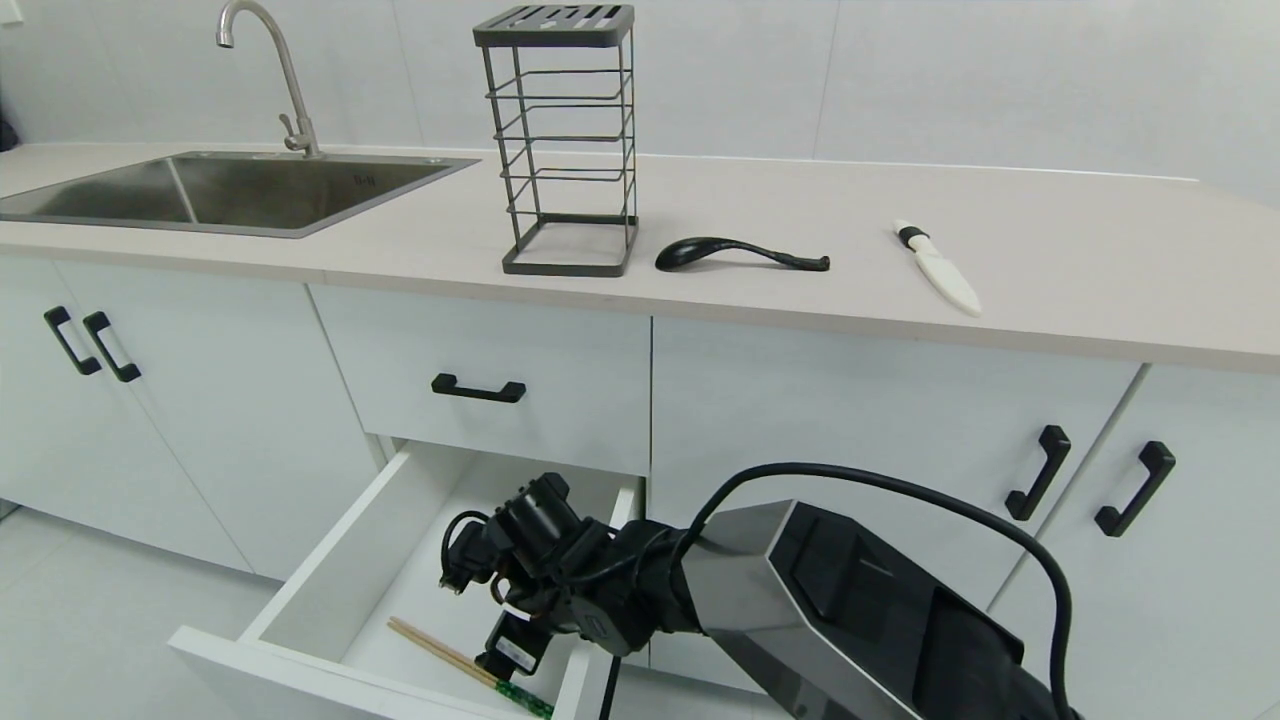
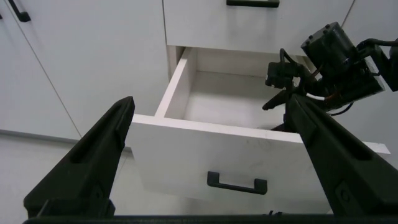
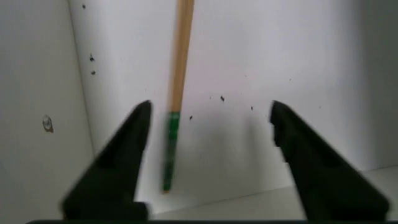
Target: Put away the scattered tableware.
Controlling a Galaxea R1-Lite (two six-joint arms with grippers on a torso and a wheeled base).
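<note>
Right gripper (image 3: 210, 113) is hanging wide open inside the drawer (image 1: 300, 590) over chopsticks (image 3: 178, 68), their far end cut off; left gripper (image 2: 211, 107) is gaping too.

Head cam: looks down on counter (image 1: 800, 200) & open drawer (image 1: 320, 560). Left wrist: faces drawer front. Right wrist: close-up inside drawer.

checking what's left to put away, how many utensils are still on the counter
2. A black spoon lies just right of the wire rack; a white knife lies farther right on the counter. None look hidden.
</note>
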